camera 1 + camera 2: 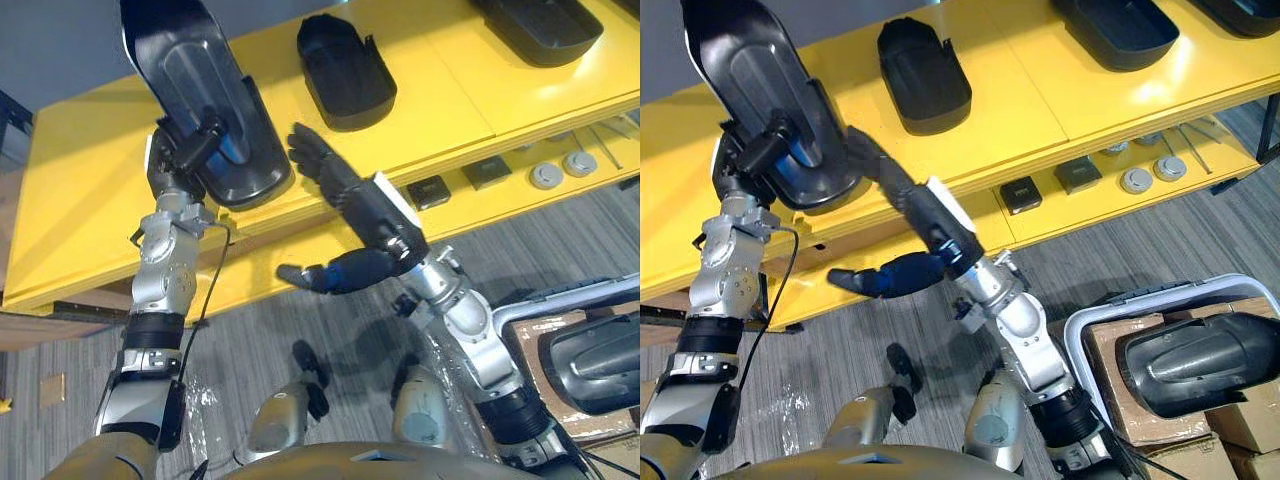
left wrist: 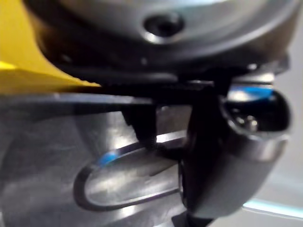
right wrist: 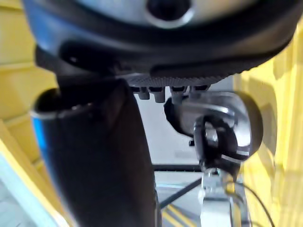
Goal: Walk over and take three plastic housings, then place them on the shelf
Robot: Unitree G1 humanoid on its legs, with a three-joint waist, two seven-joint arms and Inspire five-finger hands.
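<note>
My left hand (image 1: 183, 152) is shut on a black plastic housing (image 1: 195, 85), thumb hooked over its rim, holding it tilted on the left of the yellow shelf (image 1: 440, 110). The housing's glossy surface (image 2: 71, 142) lies under the thumb (image 2: 227, 156) in the left wrist view. My right hand (image 1: 345, 190) is open, its straight fingers reaching to the housing's right edge and its thumb (image 1: 325, 273) hanging below. A second housing (image 1: 345, 70) lies on the shelf's middle and a third (image 1: 540, 30) at the far right. Another housing (image 1: 1200, 365) lies in a bin at lower right.
The shelf's lower level holds small black blocks (image 1: 428, 190) and round grey discs (image 1: 546, 175). The white bin (image 1: 1080, 335) with cardboard boxes (image 1: 1240, 425) stands close to my right side. Grey carpet (image 1: 300, 320) lies below the shelf.
</note>
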